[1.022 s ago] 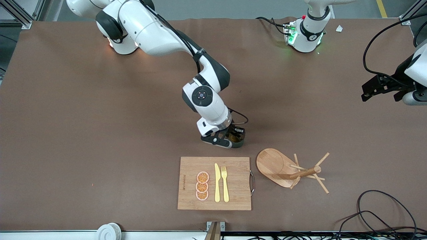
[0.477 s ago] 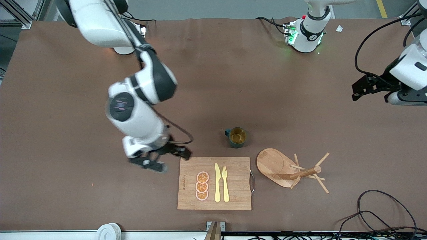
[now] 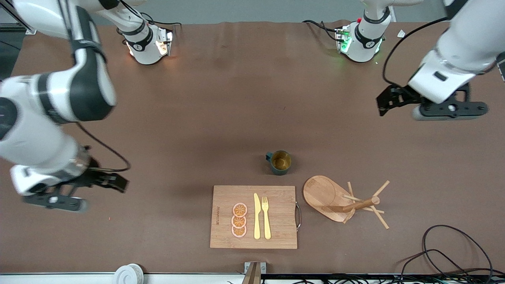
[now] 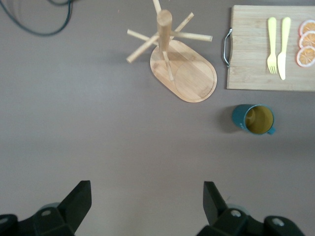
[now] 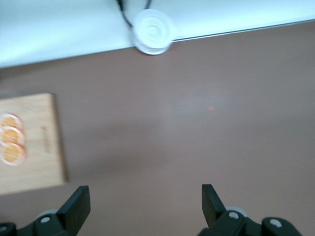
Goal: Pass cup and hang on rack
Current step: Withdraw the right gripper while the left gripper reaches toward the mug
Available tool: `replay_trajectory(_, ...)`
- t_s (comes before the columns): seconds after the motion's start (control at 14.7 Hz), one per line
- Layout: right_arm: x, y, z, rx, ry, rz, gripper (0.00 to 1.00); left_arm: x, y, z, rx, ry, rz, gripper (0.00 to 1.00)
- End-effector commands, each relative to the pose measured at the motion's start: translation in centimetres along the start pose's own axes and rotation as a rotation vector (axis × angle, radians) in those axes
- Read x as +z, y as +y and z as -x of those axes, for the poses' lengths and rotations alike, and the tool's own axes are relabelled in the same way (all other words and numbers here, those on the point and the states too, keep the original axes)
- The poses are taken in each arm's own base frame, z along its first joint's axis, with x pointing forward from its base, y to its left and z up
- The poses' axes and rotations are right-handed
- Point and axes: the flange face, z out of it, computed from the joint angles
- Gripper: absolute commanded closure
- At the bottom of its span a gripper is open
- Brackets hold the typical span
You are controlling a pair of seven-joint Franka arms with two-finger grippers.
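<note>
The dark teal cup (image 3: 280, 162) stands upright and alone on the brown table, its yellowish-brown inside showing; it also shows in the left wrist view (image 4: 256, 119). The wooden rack (image 3: 339, 199) stands beside it, a little nearer to the front camera and toward the left arm's end; its pegs are bare (image 4: 182, 69). My right gripper (image 3: 55, 200) is open and empty over the table at the right arm's end (image 5: 145, 196), well away from the cup. My left gripper (image 3: 449, 109) is open and empty over the table at the left arm's end (image 4: 146, 194).
A wooden cutting board (image 3: 276, 232) with a yellow knife, a fork and three orange slices lies just nearer to the front camera than the cup. A white round spool (image 3: 128, 274) sits at the table's near edge. Black cables (image 3: 453, 252) lie at the near corner at the left arm's end.
My right gripper let go of the cup and swung away toward the right arm's end. My left gripper moved in over the table from the left arm's end. The cup stayed put.
</note>
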Motion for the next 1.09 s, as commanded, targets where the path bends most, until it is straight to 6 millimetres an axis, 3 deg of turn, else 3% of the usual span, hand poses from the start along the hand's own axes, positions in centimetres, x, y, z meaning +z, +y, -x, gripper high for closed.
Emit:
replay_trajectory(0.0,-2.1,6.8,1.4,-0.073,-0.033,-0.002,0.00,3.3,4.6,0.0,-0.110,-0.014,-0.066,0.00)
replay_trajectory(0.14,-3.1,10.5,2.5,-0.079,-0.041,-0.004,0.00,5.8,9.4,0.9,-0.157,0.014,-0.128,0.00)
replay_trajectory(0.34,-5.5,13.2,5.0,-0.059,-0.037,-0.011,0.00,10.8,15.3,2.1,-0.321,0.032,-0.179,0.00)
replay_trajectory(0.61,-8.0,15.2,8.5,-0.028,-0.020,-0.055,0.00,18.7,23.2,4.5,-0.412,0.127,-0.255,0.01)
replay_trajectory(0.82,-10.6,15.3,8.7,-0.043,-0.005,-0.054,0.00,23.4,28.4,6.7,-0.464,0.227,-0.229,0.05)
replay_trajectory(1.02,-10.7,15.5,8.6,-0.040,-0.003,-0.055,0.00,28.6,31.8,8.5,-0.438,0.343,-0.247,0.07)
